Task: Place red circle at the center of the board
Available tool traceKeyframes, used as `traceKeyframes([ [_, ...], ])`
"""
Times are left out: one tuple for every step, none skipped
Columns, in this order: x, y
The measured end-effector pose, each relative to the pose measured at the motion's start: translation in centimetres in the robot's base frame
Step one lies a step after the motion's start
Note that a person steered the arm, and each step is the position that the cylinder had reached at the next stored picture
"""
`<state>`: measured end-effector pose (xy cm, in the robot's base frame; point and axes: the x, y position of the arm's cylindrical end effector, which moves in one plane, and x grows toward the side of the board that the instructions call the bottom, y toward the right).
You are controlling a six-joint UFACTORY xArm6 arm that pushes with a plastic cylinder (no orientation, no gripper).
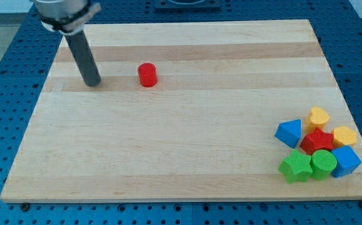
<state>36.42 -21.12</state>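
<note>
One target: red circle (pixel 147 75), upright short cylinder on the bench (pixel 168 156), near my tip (pixel 94 84) on its view-right side, not touching. No hand on this rig, just a bare rod, holding nothing. Block looks light, rigid and smooth-sided; I'd expect it to slide easily but roll off the rod if hit off-centre. Contact its upper-left face dead-on to drive it down-right to the middle. Cluster of other blocks (pixel 318 153) sits well apart, far down-right.
</note>
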Motion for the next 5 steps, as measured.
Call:
traceKeyframes([
  [-4.5, -1.0],
  [-4.4, 0.4],
  [-0.9, 9.1],
  [3.5, 20.6],
  [4.8, 24.6],
])
